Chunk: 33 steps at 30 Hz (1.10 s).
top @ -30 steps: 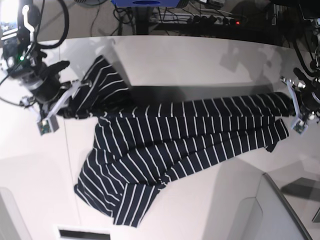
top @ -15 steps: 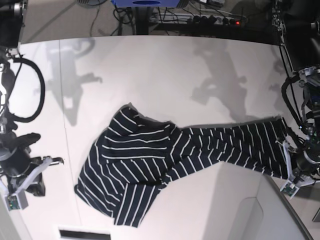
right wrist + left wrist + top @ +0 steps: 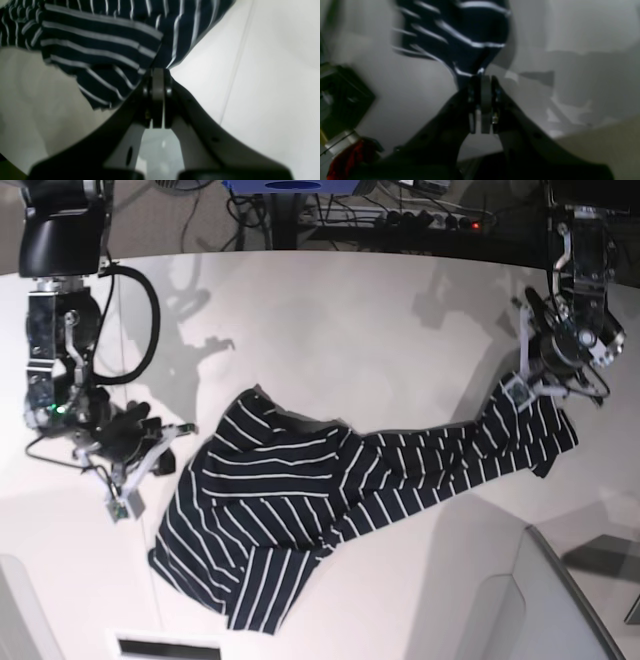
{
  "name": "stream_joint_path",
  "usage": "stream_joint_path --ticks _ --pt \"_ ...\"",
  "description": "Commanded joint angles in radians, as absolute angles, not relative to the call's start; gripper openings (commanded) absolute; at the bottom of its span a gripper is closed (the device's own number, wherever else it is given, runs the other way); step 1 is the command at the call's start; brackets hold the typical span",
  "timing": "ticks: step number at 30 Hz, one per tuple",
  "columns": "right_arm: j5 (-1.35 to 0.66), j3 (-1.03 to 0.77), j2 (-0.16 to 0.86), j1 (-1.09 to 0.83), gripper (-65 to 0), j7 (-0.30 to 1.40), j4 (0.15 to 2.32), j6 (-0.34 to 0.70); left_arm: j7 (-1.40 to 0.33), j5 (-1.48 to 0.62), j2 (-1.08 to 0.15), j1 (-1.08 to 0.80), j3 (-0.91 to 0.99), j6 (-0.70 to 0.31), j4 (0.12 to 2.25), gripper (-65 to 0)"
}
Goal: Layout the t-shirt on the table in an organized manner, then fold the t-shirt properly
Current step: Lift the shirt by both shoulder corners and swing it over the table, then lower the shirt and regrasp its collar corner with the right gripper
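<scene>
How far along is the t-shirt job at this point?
Done: nothing much; the t-shirt lies rumpled and twisted on the table, with no fold made. In hand: the left gripper is shut on one end of the cloth, drawing it out. The right gripper is shut beside the other end. Left: spreading it flat, then all the folding.

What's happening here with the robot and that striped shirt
A two-armed robot is spreading out a dark striped t-shirt on a white table. The left gripper is shut on one end of the shirt and holds it up off the table. The right gripper is shut, its tips at the cloth's edge at the other end. The shirt lies bunched and twisted, not yet flat, and no fold has started.
</scene>
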<state>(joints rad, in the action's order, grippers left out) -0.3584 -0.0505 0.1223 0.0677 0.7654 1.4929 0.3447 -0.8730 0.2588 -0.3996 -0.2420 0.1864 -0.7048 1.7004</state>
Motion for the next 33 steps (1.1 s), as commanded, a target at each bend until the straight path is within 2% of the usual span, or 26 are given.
stream_joint_path --ticks 1,3,5,7,12,14,19,31,33 --pt "-0.371 -0.056 0.11 0.085 -64.8 0.75 1.504 0.36 -0.852 0.263 -0.414 -0.255 0.193 -0.698 1.718 -65.0" --pt "-0.371 -0.05 0.07 0.073 -64.4 0.754 1.509 0.375 -0.806 0.263 -0.414 -0.309 0.209 -0.698 1.716 -65.0" --pt "-0.371 -0.047 0.033 0.068 -59.0 0.754 1.509 0.389 -0.774 0.265 -0.397 -0.338 0.243 -0.698 1.715 -65.0" --pt "-0.371 -0.047 0.007 0.074 -48.2 0.753 1.501 0.397 -0.762 0.265 -0.384 -0.349 0.271 -0.664 1.713 -65.0" --pt "-0.371 -0.048 -0.005 0.157 -18.8 0.745 1.437 0.397 -0.76 0.26 -0.384 -0.366 0.292 -0.654 1.692 -65.0" --pt "-0.366 -0.053 -0.001 0.202 -14.0 0.711 1.366 0.395 -0.759 0.257 -0.384 -0.364 0.292 -0.654 1.679 -65.0" --pt "-0.364 -0.047 0.036 0.28 -14.3 0.638 1.198 0.39 -0.759 0.255 -0.384 -0.367 0.288 -0.654 1.678 -65.0" --pt "-0.364 -0.045 0.038 0.36 -14.7 0.541 0.937 0.39 -0.759 0.255 -0.383 -0.36 0.283 -0.654 1.676 -65.0" --pt "-0.364 -0.045 0.035 0.36 -21.8 0.539 0.934 0.394 -0.759 0.255 -0.383 -0.36 0.283 -0.654 1.675 -65.0"
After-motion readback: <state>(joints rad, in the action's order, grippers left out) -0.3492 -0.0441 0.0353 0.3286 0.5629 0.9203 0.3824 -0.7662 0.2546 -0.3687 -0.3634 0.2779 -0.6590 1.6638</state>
